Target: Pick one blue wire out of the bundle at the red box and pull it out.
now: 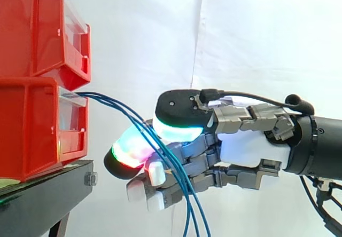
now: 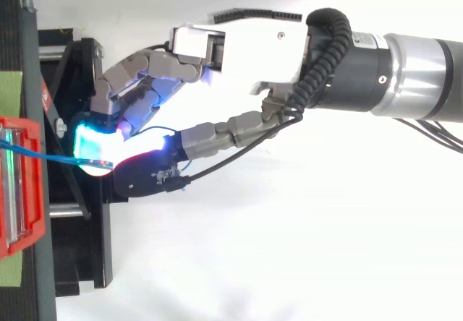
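Several thin blue wires (image 1: 109, 101) drooping from the lower red box (image 1: 37, 125), fingers (image 1: 131, 149) curled around them.

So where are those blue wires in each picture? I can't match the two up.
Side view: the blue wires leave the lower red bin at left and arc down between the pinching fingers of the hand to the bottom edge.
Top view: the blue wires are a thin line at left, from the same bin to the glowing fingertips.
Shared landmark: that bin's front, where the wires come out.
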